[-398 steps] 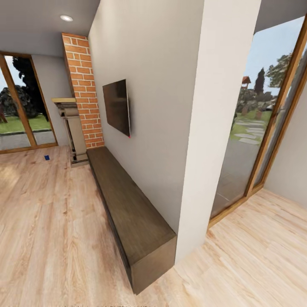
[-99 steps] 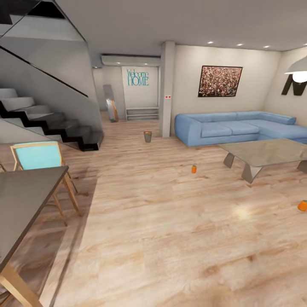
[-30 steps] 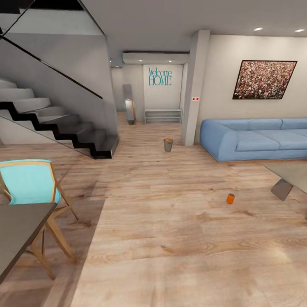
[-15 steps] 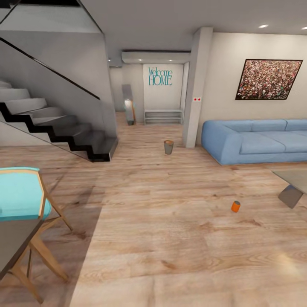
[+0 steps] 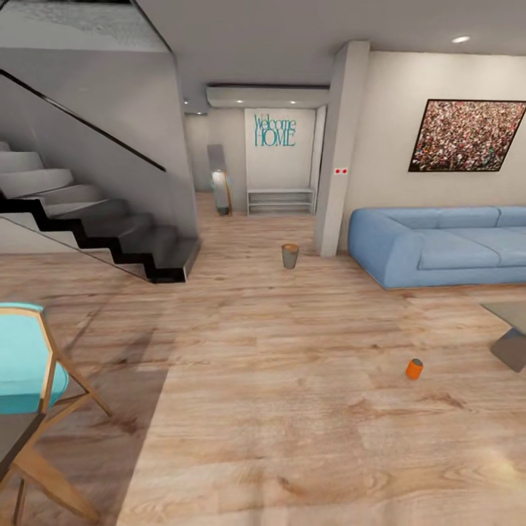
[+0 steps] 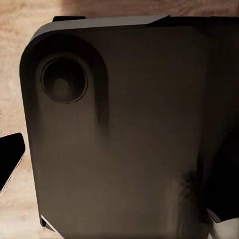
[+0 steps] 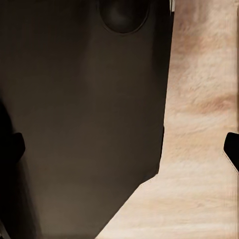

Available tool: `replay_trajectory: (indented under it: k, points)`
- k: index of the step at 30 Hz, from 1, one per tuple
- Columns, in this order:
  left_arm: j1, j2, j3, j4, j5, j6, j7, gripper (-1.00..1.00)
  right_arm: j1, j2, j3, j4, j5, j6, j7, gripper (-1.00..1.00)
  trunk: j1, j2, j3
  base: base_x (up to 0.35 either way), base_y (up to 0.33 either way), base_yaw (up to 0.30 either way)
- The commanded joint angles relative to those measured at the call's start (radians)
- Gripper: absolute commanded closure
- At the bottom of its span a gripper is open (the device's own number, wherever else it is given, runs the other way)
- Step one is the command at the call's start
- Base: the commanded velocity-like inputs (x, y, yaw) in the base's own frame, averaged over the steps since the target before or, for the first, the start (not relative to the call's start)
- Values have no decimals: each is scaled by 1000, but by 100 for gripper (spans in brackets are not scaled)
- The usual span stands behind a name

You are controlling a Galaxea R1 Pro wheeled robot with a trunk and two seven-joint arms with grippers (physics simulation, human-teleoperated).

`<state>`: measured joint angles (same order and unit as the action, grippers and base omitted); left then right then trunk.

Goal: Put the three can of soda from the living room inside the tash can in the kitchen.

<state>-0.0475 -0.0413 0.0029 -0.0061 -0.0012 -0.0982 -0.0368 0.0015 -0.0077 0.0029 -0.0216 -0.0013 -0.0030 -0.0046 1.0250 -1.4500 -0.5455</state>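
1. One orange soda can (image 5: 414,369) stood upright on the light wood floor (image 5: 277,380) in the head view, near a low table (image 5: 513,337) that the picture's edge cut down to a grey corner and one leg.
2. Farther back, the small grey trash can (image 5: 290,256) stood on the same floor, just in front of a white pillar (image 5: 339,146) and well apart from the can.
3. A blue sofa (image 5: 446,245) ran along the wall beyond the pillar, its far end cut off, with a speckled picture (image 5: 467,136) hanging above it.
4. Behind the trash can a white hall opened, with teal "Welcome HOME" lettering (image 5: 275,130) over a low shelf (image 5: 280,201); what leaned on the hall's wall was too small to make out.
5. Dark stairs (image 5: 95,226) climbed at one side, and in the near corner a teal chair (image 5: 25,361) with wooden legs was partly cut off beside a dark bench (image 5: 11,438) edge.
6. Both wrist views were mostly blocked by a large dark robot body panel (image 6: 124,134), with strips of wood floor beside it.
7. Only dark finger tips (image 7: 232,149) showed at the edges of those views, so I cannot tell whether the left hand or the right hand was open or closed.
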Motion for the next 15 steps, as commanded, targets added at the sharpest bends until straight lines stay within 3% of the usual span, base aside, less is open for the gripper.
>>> replay_trajectory:
  k: [1, 15]
  points:
    - [0, 0, 0, 0, 0, 0, 0, -100, 0, 0, 0, 0, 0, 0, 0, -100, 0, 0, 0, 343, 0, 0]
    - [0, 1, -1, 0, 0, -20, -1, -100, 0, 0, 0, 0, 0, 0, 0, -100, 0, 0, 0, 344, 0, 0]
